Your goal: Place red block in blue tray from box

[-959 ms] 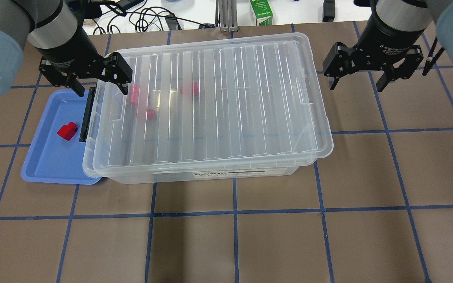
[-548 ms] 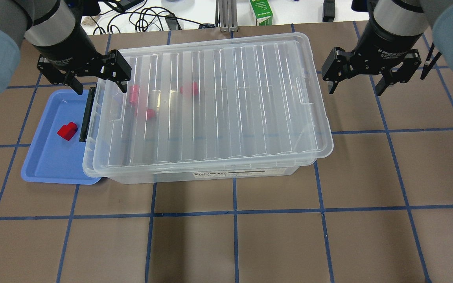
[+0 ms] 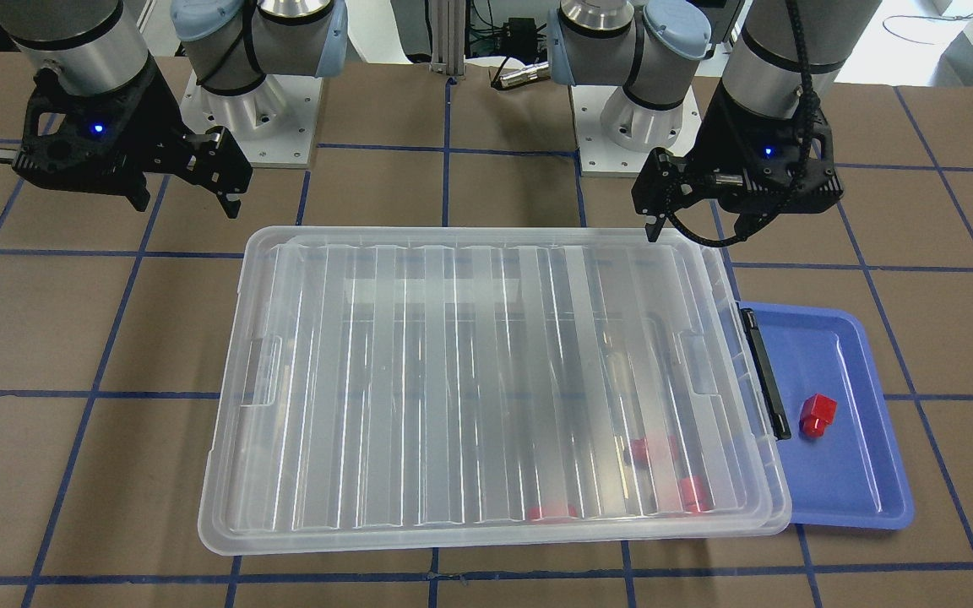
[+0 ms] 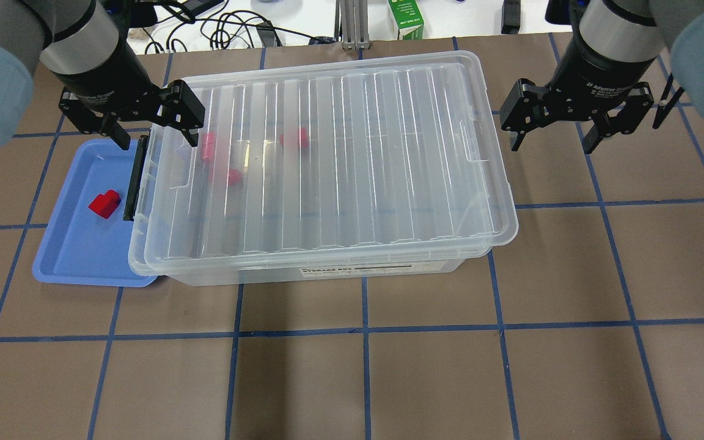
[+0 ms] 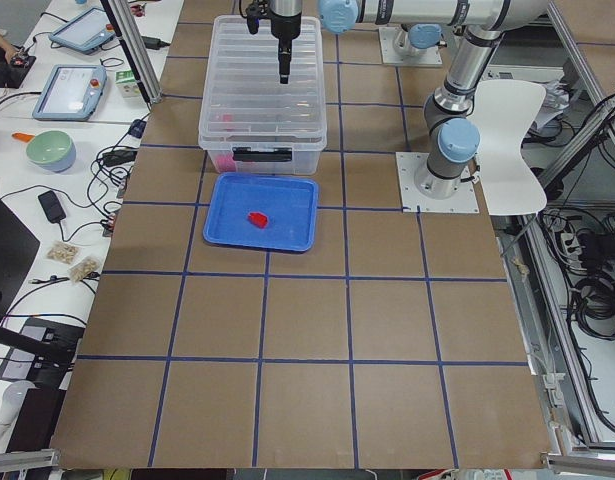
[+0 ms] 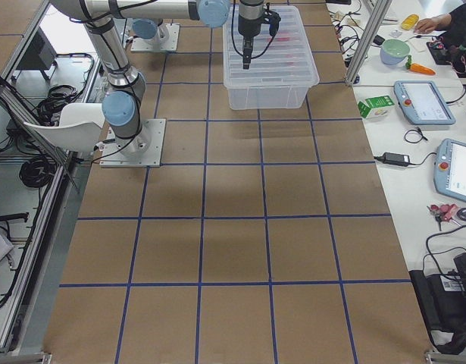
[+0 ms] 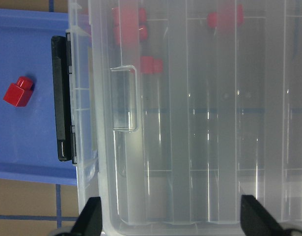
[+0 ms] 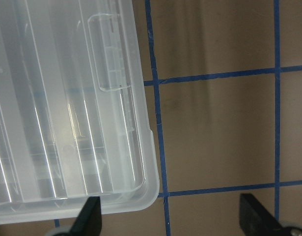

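One red block [image 4: 104, 204] lies in the blue tray [image 4: 77, 250], also in the front view [image 3: 817, 415] and the left wrist view [image 7: 19, 92]. The box [image 4: 327, 159] stands beside the tray with its ribbed lid on. Three more red blocks [image 4: 294, 139] show dimly through the lid. My left gripper [image 4: 158, 142] is open and empty above the box's latch end, over the lid near the black latch bar [image 4: 134, 180]. My right gripper [image 4: 551, 146] is open and empty above the bare table off the box's other end.
The tray's right rim is tucked under the lid's overhang. A green carton [image 4: 406, 18] and cables [image 4: 223, 27] lie beyond the table's far edge. Blue tape lines grid the brown tabletop [image 4: 364, 366].
My right gripper has shifted slightly above the table. My left gripper, the lid and the blocks have stayed almost still.
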